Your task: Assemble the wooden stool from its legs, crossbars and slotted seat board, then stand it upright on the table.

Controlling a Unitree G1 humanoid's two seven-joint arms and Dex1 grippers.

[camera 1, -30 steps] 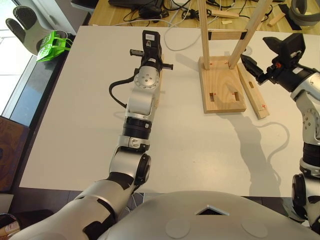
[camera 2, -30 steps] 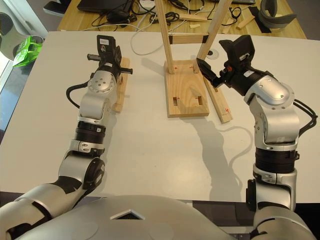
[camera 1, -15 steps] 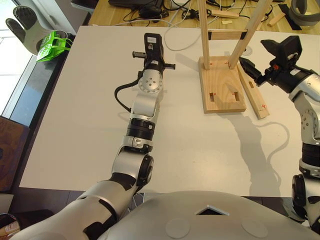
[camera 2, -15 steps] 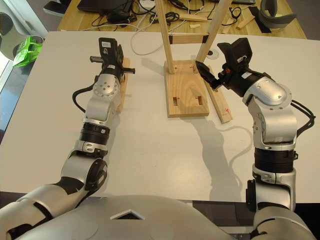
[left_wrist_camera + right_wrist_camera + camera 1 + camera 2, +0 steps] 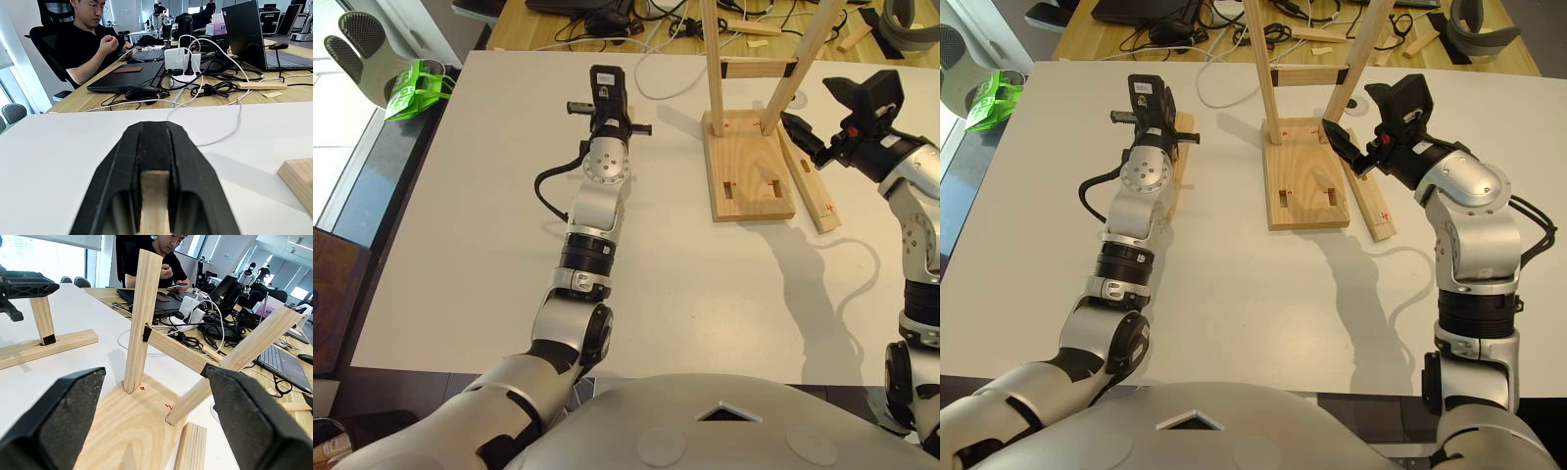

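The left gripper [image 5: 155,178] has its fingers clamped on a crossbar [image 5: 43,319] standing in a flat leg [image 5: 54,343]. The seat board [image 5: 751,171], just before the right gripper's [image 5: 827,122] spread fingers, carries two legs; by my judgement, two remain.

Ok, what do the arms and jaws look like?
The left arm and right arm are silver-grey rounded shells with black joint rings. A black cable loops beside the left forearm; its wrist bears a round silver disc. The jaws are matte black, the right pair's pads broad and textured.
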